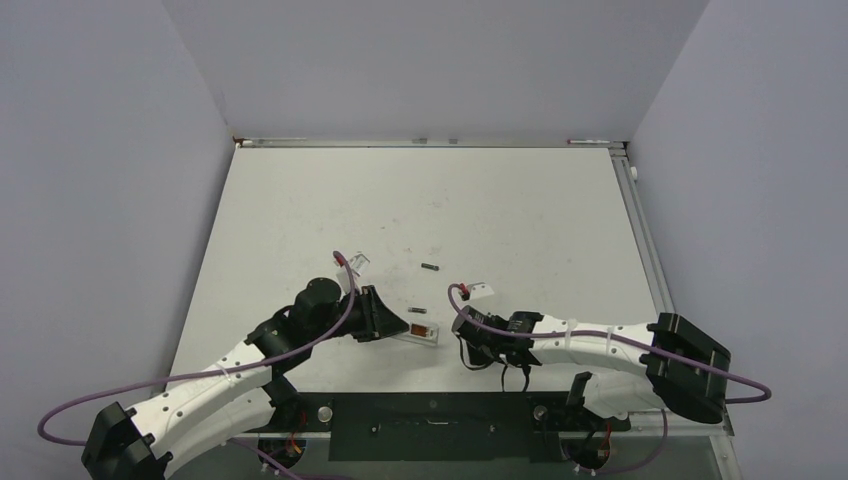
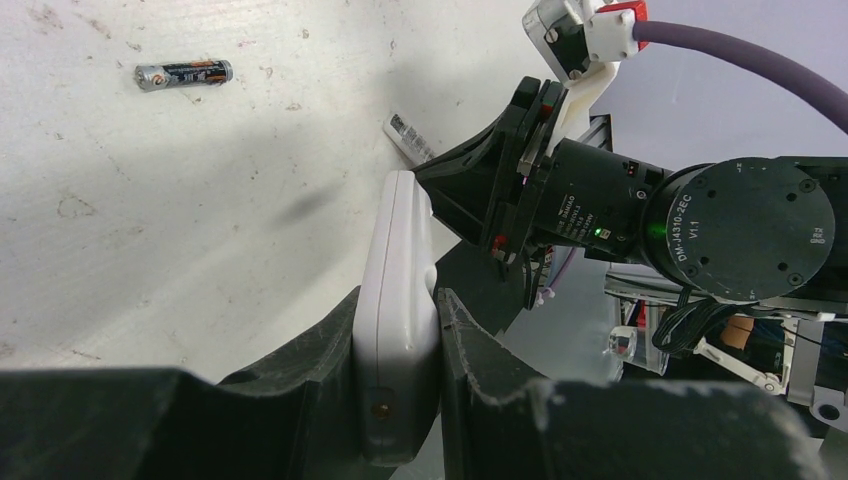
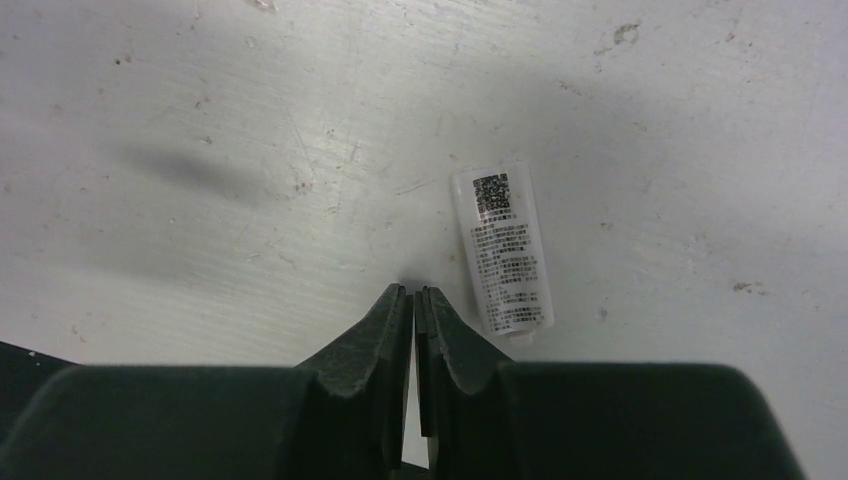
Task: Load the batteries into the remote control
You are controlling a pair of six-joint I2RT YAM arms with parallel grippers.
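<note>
My left gripper (image 1: 392, 322) is shut on the near end of the remote control (image 1: 425, 332), a slim white bar with a brownish recess facing up. The left wrist view shows the remote (image 2: 396, 300) squeezed between both black fingers. One battery (image 1: 431, 267) lies loose on the table beyond the remote, dark with an orange label (image 2: 183, 74). A tiny dark piece (image 1: 417, 311) beside the remote is a second battery. My right gripper (image 1: 467, 345) hangs just right of the remote, its jaws (image 3: 412, 291) pressed together with nothing between them, tips close to the table.
A small white cover with a printed code label (image 3: 503, 250) lies flat just right of my right fingertips (image 1: 483, 291). The table (image 1: 520, 210) ends in grey walls at the back and sides. A black strip (image 1: 430, 420) runs between the arm bases.
</note>
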